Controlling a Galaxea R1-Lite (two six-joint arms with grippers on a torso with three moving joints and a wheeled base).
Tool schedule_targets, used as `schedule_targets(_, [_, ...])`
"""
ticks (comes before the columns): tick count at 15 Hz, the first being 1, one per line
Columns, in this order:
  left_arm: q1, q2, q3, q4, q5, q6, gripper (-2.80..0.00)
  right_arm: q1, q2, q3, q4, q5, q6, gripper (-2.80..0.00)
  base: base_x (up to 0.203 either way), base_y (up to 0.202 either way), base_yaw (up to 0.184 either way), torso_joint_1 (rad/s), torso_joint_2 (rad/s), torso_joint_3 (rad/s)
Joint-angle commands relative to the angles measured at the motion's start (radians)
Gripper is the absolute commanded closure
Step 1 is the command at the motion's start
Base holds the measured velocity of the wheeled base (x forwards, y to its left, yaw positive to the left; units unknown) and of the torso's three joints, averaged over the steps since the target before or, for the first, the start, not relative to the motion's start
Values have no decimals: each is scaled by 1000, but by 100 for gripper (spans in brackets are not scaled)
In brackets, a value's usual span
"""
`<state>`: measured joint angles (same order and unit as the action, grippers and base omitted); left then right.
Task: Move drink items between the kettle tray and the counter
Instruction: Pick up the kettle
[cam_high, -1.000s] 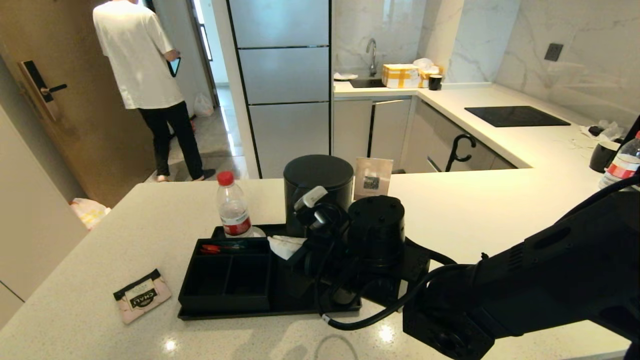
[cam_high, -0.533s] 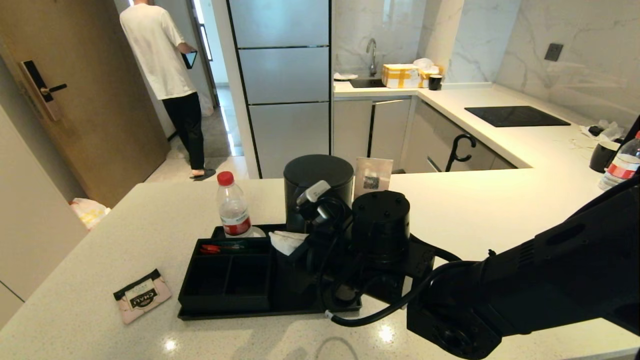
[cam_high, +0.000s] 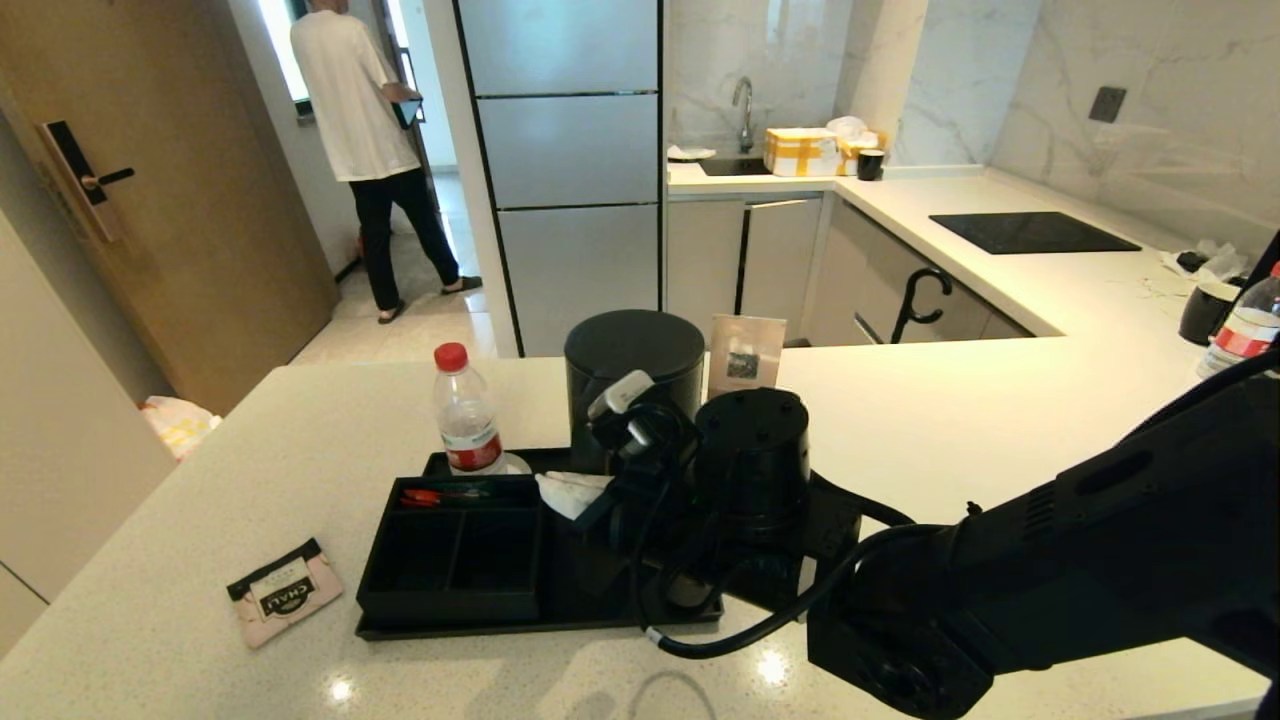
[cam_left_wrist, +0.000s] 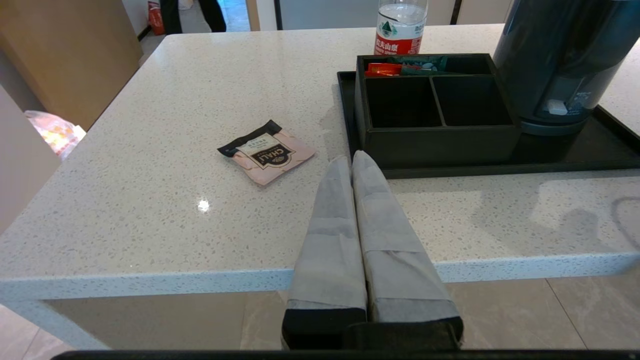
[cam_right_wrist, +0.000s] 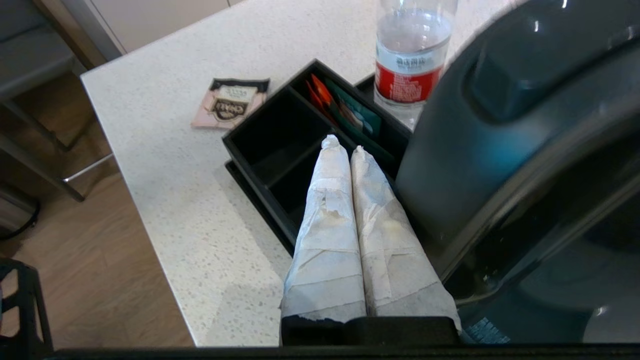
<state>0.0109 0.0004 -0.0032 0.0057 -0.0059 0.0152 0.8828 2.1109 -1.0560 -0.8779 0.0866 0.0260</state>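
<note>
The pale-pink tea sachet (cam_high: 285, 592) lies flat on the white speckled counter (cam_high: 950, 420), left of the black kettle tray (cam_high: 540, 625). The matte-black kettle (cam_high: 620, 365) stands upright at the tray's back. My right gripper (cam_high: 572, 492) reaches in from the right. It is shut, with nothing between its taped fingers, and its tips (cam_right_wrist: 345, 147) hang over the tray's compartment box beside the kettle (cam_right_wrist: 500, 125). My left gripper (cam_left_wrist: 351, 159) is shut and empty, well above the counter's front edge, with the sachet (cam_left_wrist: 266, 151) ahead and to one side of it.
A water bottle (cam_high: 465, 415) with a red cap stands at the tray's back left corner. Red and green packets (cam_high: 440, 494) lie in the rear compartment. A small card (cam_high: 745, 355) stands behind the kettle. A black mug (cam_high: 1205, 310) sits far right. A person (cam_high: 370, 130) is in the doorway.
My right wrist rose slightly, then settled back to about where it was. The person walked further into the doorway. Sachet, kettle and tray stayed put.
</note>
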Motion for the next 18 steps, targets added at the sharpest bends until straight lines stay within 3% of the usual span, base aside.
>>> schedule_targets(1, [1, -2, 0, 0, 0, 0, 0, 1, 17, -5, -7, -1, 1, 0, 0, 0, 0, 0, 0, 0])
schedule_targets(14, [1, 0, 0, 0, 0, 0, 0, 4, 44, -12, 3, -5, 2, 0, 0, 0, 0, 0, 0, 0])
schedule_targets(18, [0, -1, 0, 0, 0, 0, 0, 37, 3, 16, 8, -6, 6, 0, 0, 0, 0, 0, 0, 0])
